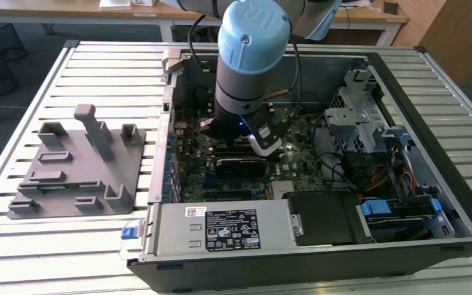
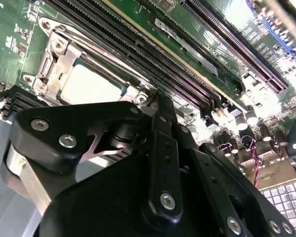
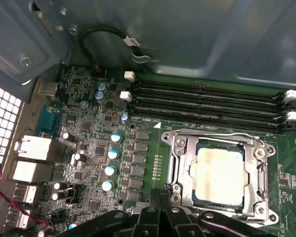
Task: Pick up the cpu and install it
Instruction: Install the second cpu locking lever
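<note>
Both wrist views: cpu [image 3: 220, 176] seated in its socket [image 3: 180, 148], memory slots [image 3: 207, 101] beside; end effector [image 3: 160, 193] narrow.

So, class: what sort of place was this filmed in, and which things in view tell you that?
Probably a robotics lab or test workshop: an open desktop computer case lies on a slatted metal table, a robot arm reaches down into it, and the cpu sits in the motherboard's socket.

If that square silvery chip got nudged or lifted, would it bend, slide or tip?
The cpu looks like a flat metal-topped slab, so probably stiff and unlikely to tip. Its smooth top may be slippery. Seated inside the socket frame, it probably wouldn't slide if nudged.
</note>
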Tool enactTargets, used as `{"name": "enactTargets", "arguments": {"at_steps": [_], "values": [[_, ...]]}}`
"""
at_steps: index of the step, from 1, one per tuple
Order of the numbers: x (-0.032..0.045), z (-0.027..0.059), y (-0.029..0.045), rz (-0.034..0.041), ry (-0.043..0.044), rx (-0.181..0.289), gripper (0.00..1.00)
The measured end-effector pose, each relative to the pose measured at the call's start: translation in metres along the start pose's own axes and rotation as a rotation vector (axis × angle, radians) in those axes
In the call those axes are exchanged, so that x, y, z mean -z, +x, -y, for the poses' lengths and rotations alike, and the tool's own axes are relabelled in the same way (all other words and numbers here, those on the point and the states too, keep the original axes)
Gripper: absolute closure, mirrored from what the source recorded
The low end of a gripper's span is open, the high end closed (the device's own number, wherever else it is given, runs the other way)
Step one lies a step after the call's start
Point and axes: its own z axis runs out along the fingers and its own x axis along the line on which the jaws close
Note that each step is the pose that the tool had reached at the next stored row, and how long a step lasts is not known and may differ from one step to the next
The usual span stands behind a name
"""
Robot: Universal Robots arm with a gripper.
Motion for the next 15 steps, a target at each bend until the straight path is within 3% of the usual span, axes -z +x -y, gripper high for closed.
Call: {"name": "enactTargets", "arguments": {"at_steps": [9, 15], "values": [[0.0098, -0.0029, 0.0002, 0.0001, -0.0001, 0.000, 0.89], [0.0190, -0.0057, 0.0003, 0.0063, -0.0097, 0.002, 0.89]]}}
